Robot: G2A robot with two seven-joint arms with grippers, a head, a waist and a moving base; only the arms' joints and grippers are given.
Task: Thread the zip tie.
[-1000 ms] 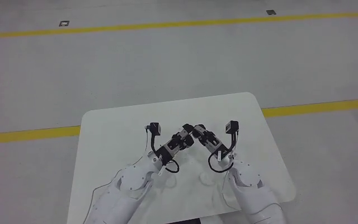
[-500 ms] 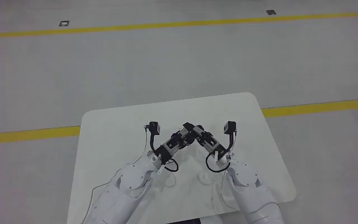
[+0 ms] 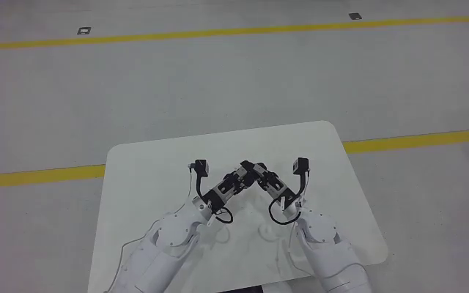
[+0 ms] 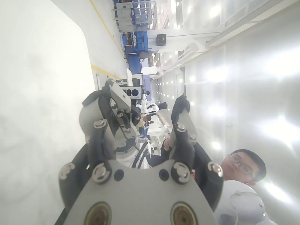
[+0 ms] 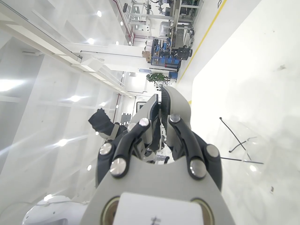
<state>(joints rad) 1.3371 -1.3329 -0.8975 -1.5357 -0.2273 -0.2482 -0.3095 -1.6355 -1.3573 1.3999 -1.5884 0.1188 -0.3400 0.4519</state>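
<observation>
1. The left gripper (image 4: 143,104) is wide open. The right gripper (image 5: 160,97) is pinched shut, and I see nothing in it.
2. The zip ties (image 5: 236,139) lie on the table (image 5: 257,71).
3. The grippers sit very close together, so they might bump.

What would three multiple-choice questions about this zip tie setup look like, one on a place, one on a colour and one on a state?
1. Where do the loose zip ties lie?
A. on the floor
B. on the white table
C. in a cardboard box

2. What colour are the zip ties?
A. black
B. yellow
C. red

3. How do the left gripper's fingers stand?
A. pressed together
B. clamped on a cup
C. spread apart

Answers:
1 B: the right wrist view shows them lying crossed on the tabletop.
2 A: they show as thin black strips against the white surface.
3 C: the left wrist view shows a wide gap between the two fingers.
</observation>
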